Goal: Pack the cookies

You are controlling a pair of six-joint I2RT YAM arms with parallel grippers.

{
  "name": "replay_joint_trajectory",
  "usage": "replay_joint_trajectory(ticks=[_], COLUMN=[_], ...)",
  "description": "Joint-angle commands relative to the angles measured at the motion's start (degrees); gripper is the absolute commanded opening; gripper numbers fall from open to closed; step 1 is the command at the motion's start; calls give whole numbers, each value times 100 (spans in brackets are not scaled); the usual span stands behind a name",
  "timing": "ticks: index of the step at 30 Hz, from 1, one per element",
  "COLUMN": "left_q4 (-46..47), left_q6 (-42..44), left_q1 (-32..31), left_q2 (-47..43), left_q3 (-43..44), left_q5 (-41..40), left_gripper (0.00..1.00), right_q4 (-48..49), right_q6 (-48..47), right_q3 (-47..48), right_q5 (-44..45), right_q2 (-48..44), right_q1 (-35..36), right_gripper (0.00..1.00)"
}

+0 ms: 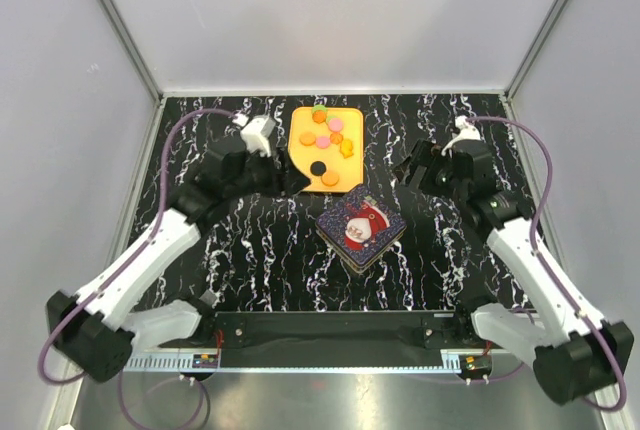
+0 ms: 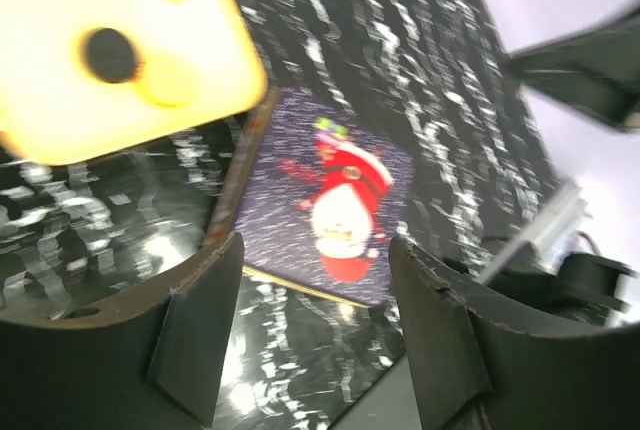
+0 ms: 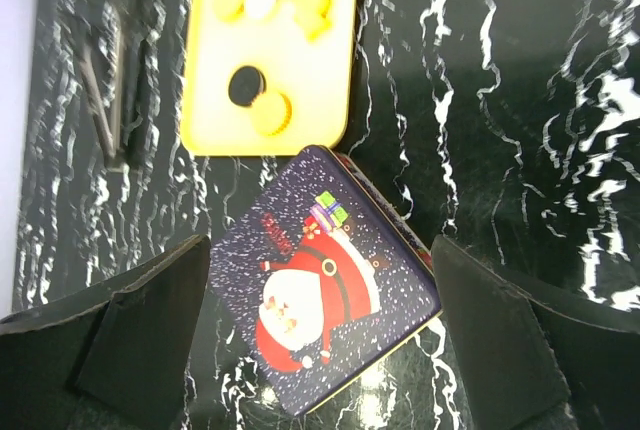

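Cookies [image 1: 327, 135]: on tray [image 1: 345, 165] just behind tin [image 1: 361, 229]. Tin: shut, on tabletop [image 1: 250, 250]. Left claw [image 1: 296, 182], beyond tin's left: spread, empty. Right claw [image 1: 413, 165], opposite side: likewise. Risks: flat discs slipping from pinch; shut tin blocking packing.

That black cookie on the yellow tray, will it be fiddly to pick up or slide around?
The black cookie looks like a thin flat disc, so it probably won't roll, and is likely light. Lying flush on the smooth-looking tray, it may skid when nudged and offer little edge to grip.
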Motion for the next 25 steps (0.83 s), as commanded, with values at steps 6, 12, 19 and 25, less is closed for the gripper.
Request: replay_joint_trajectory(ticks=[6,12,19,25], left_q4=[-672,-690,-760,-769], left_q6=[438,456,465,456], left_q1=[0,-9,-9,0], left_q2=[-1247,-1502,-1634,-1713], left_q3=[-583,-759,-812,-909], left_q5=[-1111,-1234,-1340,-1323], left_gripper=[71,72,73,73], right_q4=[-721,-826,-923,-915], right_q6=[7,-28,-98,-116], right_q3=[-19,-239,-230,-221], right_q5=[654,892,901,831], right_q2=[-979,-1340,-1428,-1463], right_q1=[-13,-13,-13,-13], right_gripper=[100,100,100,100])
